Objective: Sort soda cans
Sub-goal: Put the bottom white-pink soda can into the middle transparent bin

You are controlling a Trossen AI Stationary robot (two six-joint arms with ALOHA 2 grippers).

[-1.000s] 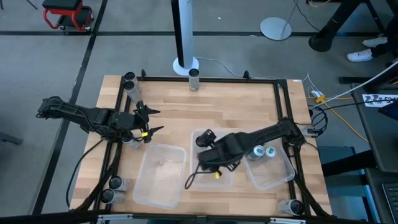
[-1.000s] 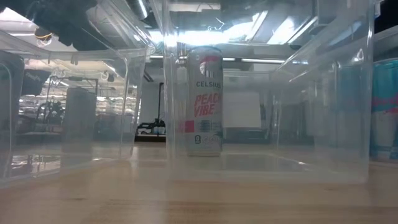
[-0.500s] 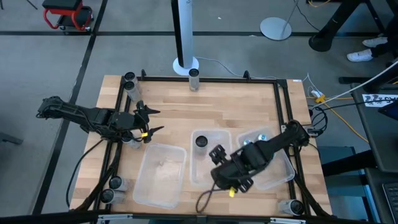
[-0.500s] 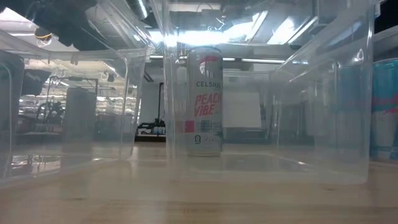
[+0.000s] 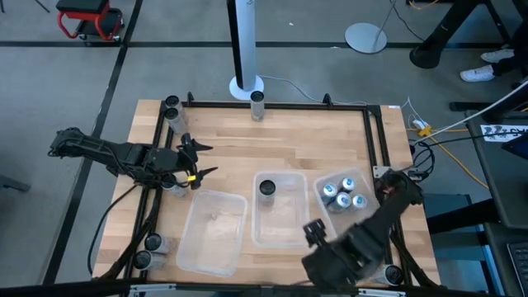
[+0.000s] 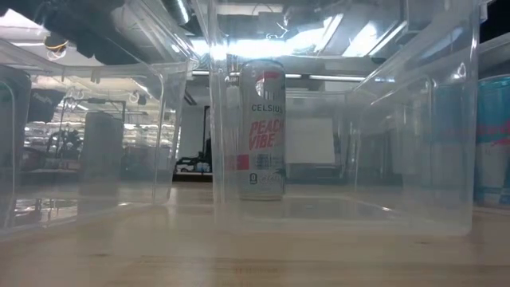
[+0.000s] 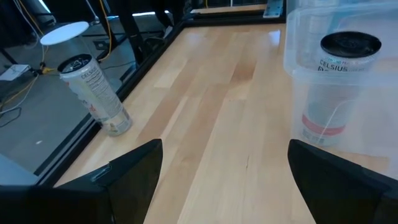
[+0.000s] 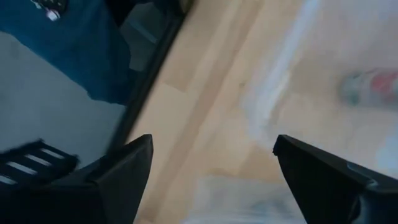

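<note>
Three clear bins stand side by side at the table's near half. The middle bin [image 5: 279, 216] holds one upright dark-topped soda can [image 5: 266, 188], the white Celsius can [image 6: 263, 127] of the low view. Several blue-white silver-topped cans [image 5: 342, 194] stand in the right bin [image 5: 363, 231]. The left bin [image 5: 213, 233] holds no can. My right gripper [image 5: 323, 252] hangs open over the table's near edge, in front of the middle and right bins; its wrist view [image 8: 211, 180] shows nothing between the fingers. At the table's left edge my left gripper [image 5: 200, 161] waits open, a dark-topped can [image 7: 93, 93] beyond it.
More cans stand along the black frame: one at the far edge [image 5: 257, 101], two at the far left corner [image 5: 171, 109], two at the near left corner [image 5: 147, 251], one at the near right corner [image 5: 391, 273]. Bare wood [image 5: 289, 140] lies beyond the bins.
My right gripper has swung from above the middle bin toward the table's near edge and to the right, rolling about its own axis, its fingers staying open and empty. The cans in the right bin have come out from under the arm.
</note>
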